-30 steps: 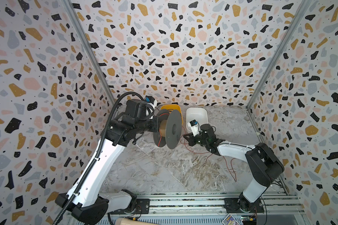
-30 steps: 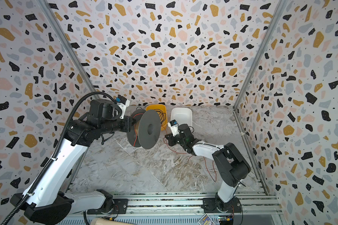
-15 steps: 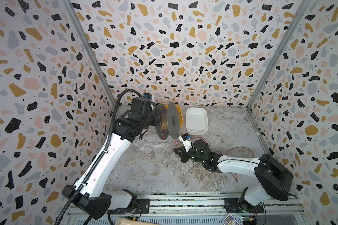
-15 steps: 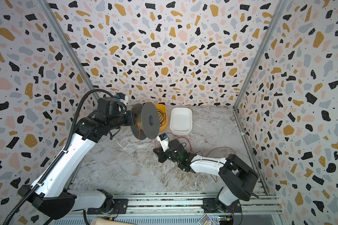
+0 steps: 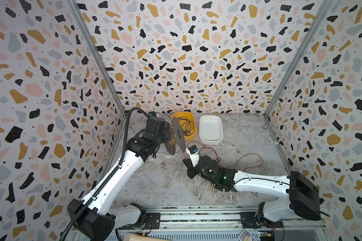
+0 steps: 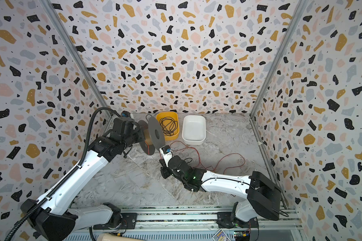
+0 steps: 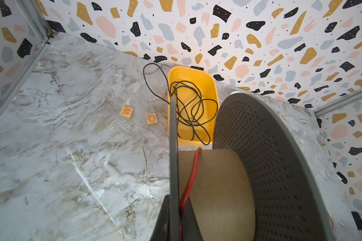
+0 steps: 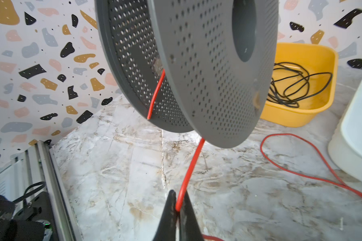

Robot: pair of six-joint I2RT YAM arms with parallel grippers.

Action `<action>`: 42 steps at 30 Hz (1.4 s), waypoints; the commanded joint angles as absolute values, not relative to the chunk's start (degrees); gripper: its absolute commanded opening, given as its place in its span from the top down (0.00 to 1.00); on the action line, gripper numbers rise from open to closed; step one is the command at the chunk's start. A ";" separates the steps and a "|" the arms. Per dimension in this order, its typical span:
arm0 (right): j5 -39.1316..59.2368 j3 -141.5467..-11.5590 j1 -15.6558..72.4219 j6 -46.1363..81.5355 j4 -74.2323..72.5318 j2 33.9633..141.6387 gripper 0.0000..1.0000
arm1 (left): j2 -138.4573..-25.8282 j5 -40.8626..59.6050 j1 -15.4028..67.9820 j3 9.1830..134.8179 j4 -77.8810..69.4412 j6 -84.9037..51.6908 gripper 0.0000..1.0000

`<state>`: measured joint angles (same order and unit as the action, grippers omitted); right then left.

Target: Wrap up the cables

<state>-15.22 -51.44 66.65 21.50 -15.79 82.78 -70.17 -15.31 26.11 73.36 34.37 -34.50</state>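
**Operator:** Where does the red wire [image 8: 190, 168] lie relative to the right gripper [image 8: 177, 198]?

**Technician:** Between its 2 jaws, which are closed on it. From the pinch, the wire runs taut up to the lower rim of the spool [image 8: 207, 73] and passes behind the near flange. On the other side of the gripper, the slack lies in loose loops on the table [image 5: 165, 187], in front of the white tub [image 5: 210, 140]. Both top views show this.

**Operator:** And the left gripper [image 7: 175, 200]?

**Technician:** Its jaws are narrow, clamped on 1 grey flange of the spool. They hold the spool clear of the table with its axis roughly level. 1 strand of red wire crosses the cardboard core [image 7: 215, 187] just beside that flange. The black wire [image 7: 185, 116] sits tangled in the yellow tub [image 7: 192, 73], behind the spool and apart from both grippers.

**Operator:** What differs from 1 second ago?

**Technician:** The right gripper was then level with the spool and close to the white tub. It now sits below the spool's lower rim, nearer the front rail [image 5: 196, 217], with its arm stretched low over the table. The spool shows its flanges more edge-on than before. Both grips are unchanged.
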 commanded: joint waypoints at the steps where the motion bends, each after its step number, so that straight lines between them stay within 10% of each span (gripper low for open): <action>1: -21.79 -55.81 67.87 18.45 -9.75 80.42 1.00 | -67.68 -23.31 26.99 73.50 26.99 -34.99 1.00; 19: -58.04 -60.68 74.56 0.95 -22.20 88.52 1.00 | -74.61 -21.32 30.61 80.33 39.16 -32.65 1.00; 42: -53.31 -58.88 72.80 -9.47 -39.36 90.82 0.86 | -74.20 -16.82 32.87 79.82 46.13 -28.68 1.00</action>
<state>-51.05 -55.94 74.13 -10.37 -37.30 91.20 -76.12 -16.93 32.80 77.73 45.43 -30.70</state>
